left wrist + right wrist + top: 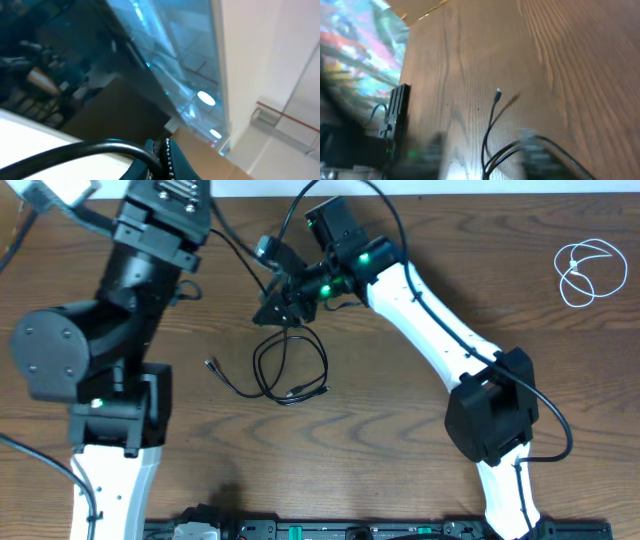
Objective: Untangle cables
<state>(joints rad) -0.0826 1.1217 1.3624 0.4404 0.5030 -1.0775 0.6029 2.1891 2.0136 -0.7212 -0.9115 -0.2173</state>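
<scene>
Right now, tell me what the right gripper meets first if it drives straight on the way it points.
Most likely the black cable, whose strands lie directly ahead of the right gripper, between its blurred fingers. Depth is unclear; it might touch the wooden table underneath instead.

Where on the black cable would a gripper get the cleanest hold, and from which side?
Take the black cable by its free tail just behind the small plug. That stretch lies single on the table, left of the overlapping loops, so a pinch likely catches one strand. Come down from above, closing across the cord.
</scene>
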